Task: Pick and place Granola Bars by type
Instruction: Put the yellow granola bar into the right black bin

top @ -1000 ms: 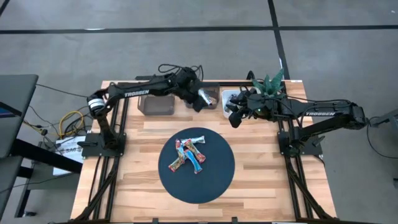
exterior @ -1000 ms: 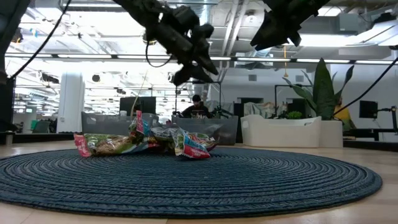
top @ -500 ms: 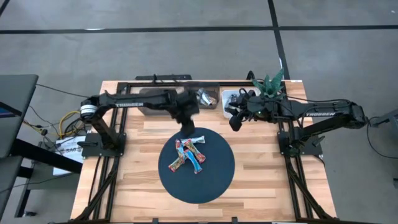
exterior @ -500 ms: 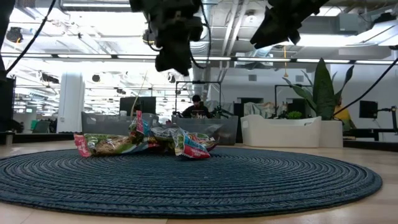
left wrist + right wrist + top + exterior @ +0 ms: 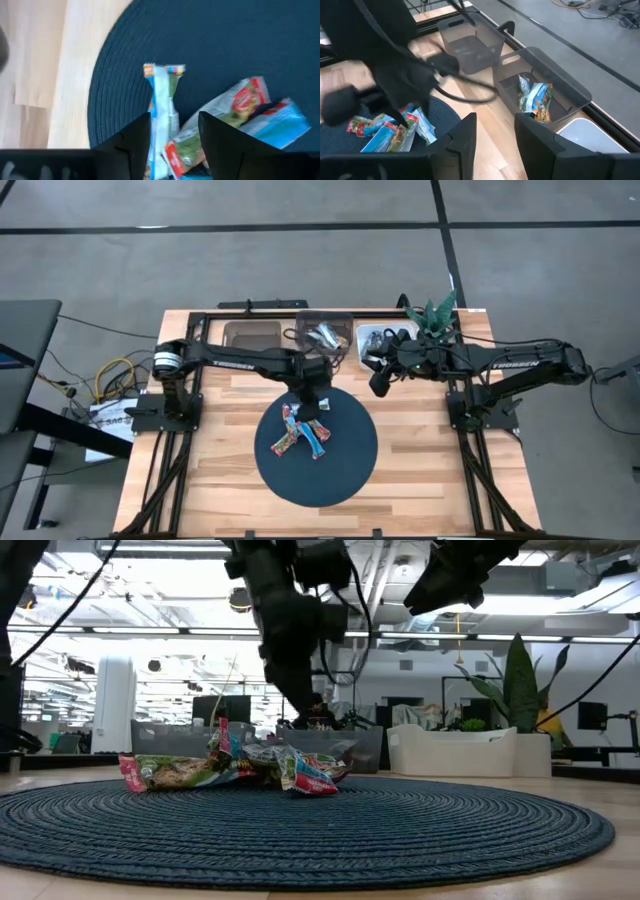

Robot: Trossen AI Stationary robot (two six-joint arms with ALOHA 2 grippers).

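Observation:
Several granola bars [image 5: 303,428] lie heaped on a round dark blue mat [image 5: 350,465], some overlapping; in the low view the heap [image 5: 232,768] rests on the mat's weave. My left gripper [image 5: 313,398] hovers open just above the heap's far end, pointing down. In its wrist view the gripper [image 5: 174,120] frames a blue-white bar [image 5: 162,100], with a green-red bar [image 5: 227,107] and a blue bar [image 5: 282,117] beside it. My right gripper [image 5: 378,382] hangs partly open in the air beside the white bin [image 5: 375,337], touching nothing.
Three bins stand along the table's far edge: a dark one [image 5: 470,45], a middle one [image 5: 540,75] holding a few bars [image 5: 535,99], and the white one [image 5: 585,142]. A potted plant [image 5: 435,315] stands at the far right. Bare wood surrounds the mat.
My left gripper has swung from over the middle bin toward the near edge and come down over the heap on the mat, turning until it points downward. The bars have not moved. My right arm has stayed nearly still.

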